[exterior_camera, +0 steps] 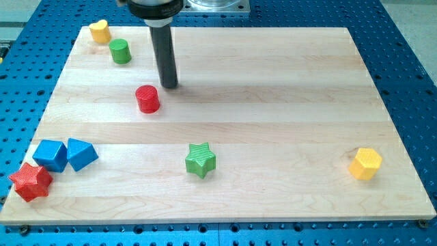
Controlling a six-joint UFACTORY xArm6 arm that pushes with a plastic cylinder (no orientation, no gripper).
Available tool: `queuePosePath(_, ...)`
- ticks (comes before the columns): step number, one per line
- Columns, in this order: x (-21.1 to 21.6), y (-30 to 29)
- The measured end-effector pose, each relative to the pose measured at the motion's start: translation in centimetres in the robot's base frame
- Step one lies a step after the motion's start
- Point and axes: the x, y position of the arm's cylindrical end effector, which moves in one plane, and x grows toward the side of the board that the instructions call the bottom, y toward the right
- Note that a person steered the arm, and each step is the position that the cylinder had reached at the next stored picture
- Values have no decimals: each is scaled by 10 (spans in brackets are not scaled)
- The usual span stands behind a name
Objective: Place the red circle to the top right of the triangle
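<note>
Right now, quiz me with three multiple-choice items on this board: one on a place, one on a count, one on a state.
1. Where is my tip relative to the red circle?
A. At its upper right, apart from it
B. Pressed on its left side
C. Far below it

2. How many blue blocks are there?
A. One
B. Two
C. Three

3. How do the blue cube and the blue triangle stand?
A. Stacked
B. Far apart
C. Side by side

Answers: 1 A, wood shows between the rod's end and the circle. 2 B, only the cube and triangle are blue. 3 C, they sit next to each other at the view's lower left.
</note>
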Motion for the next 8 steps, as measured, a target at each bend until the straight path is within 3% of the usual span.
queuePosePath(1, -3, 23)
queuePosePath(3, 71, -67)
queuePosePath(4, 43, -48)
queuePosePath(5, 66, -87)
queuePosePath(6, 123, -108)
queuePosePath(7, 113, -62)
queuePosePath(8, 152, -30)
